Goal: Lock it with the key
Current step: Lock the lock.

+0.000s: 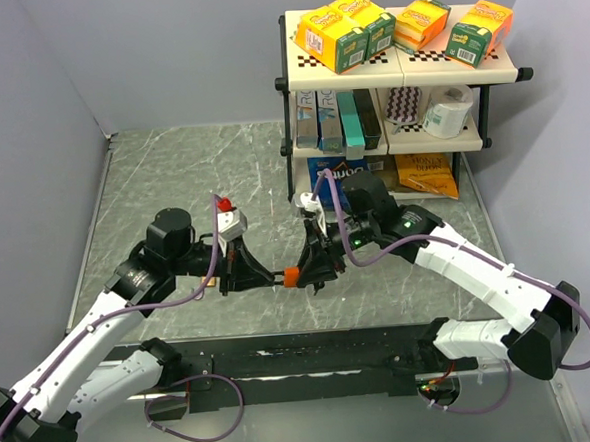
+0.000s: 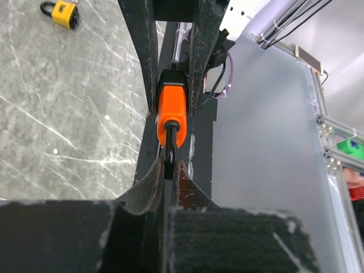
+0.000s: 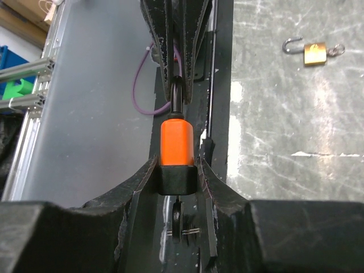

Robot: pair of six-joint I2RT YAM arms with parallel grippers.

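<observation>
2 arms engaged near the table edge: left gripper [image 2: 169, 168] pinches shackle [image 2: 170, 149], right gripper [image 3: 177, 170] clamps orange padlock [image 1: 291, 276] (key [image 3: 177, 218] apparently inserted). Locking looks unfinished.

Orange plastic-cased padlock [image 1: 291, 275] with a black base, horizontal, off the table. Seen from above, dark shackle [image 3: 177, 96] points to 9 o'clock. Key [image 3: 177, 219] sits in base.

Lock: orange padlock [image 1: 291, 275] between my grippers.
Left: my left gripper [image 1: 274, 278] grips its left end.
Right: my right gripper [image 1: 309, 272] grips its right end.
</observation>
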